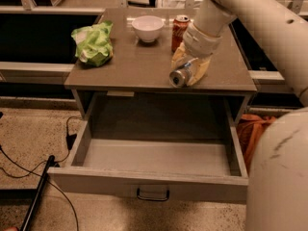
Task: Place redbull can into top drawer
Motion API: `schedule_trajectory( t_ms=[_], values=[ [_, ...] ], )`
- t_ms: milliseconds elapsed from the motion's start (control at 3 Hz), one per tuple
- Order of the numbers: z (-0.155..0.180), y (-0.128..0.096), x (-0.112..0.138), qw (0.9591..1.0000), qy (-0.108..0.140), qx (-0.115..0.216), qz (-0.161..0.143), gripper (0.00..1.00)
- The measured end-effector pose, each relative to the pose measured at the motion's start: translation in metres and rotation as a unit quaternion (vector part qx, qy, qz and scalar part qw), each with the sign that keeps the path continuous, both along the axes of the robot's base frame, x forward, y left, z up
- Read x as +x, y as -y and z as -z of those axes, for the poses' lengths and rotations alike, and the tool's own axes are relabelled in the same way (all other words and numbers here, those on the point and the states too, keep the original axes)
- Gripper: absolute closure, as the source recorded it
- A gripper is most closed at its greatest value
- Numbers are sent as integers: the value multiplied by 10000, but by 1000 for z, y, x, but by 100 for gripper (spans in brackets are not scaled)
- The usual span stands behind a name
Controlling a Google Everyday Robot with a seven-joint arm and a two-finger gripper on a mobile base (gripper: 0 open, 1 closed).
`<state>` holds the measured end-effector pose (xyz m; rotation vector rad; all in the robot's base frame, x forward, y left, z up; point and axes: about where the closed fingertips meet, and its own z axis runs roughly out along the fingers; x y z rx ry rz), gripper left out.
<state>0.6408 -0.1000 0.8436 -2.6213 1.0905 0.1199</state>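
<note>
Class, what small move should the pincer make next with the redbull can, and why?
Probably lift the redbull can slightly and carry it forward. The pincer is closed on it, the can lies on its side near the front edge of the table, and the top drawer stands open directly below.

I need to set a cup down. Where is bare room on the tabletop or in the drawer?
The open top drawer is bare across its floor. On the tabletop, the front middle is free, between the green bag and the gripper shut on the redbull can. Crowded at back: bowl, red can.
</note>
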Motion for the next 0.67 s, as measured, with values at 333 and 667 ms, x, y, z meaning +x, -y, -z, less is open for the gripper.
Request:
schedule_trajectory(
  t_ms=[333,667],
  values=[
    [-30,17,-28,9944,-237,959,377,100],
    [-64,45,-60,9725,-670,1860,1233,100]
  ],
)
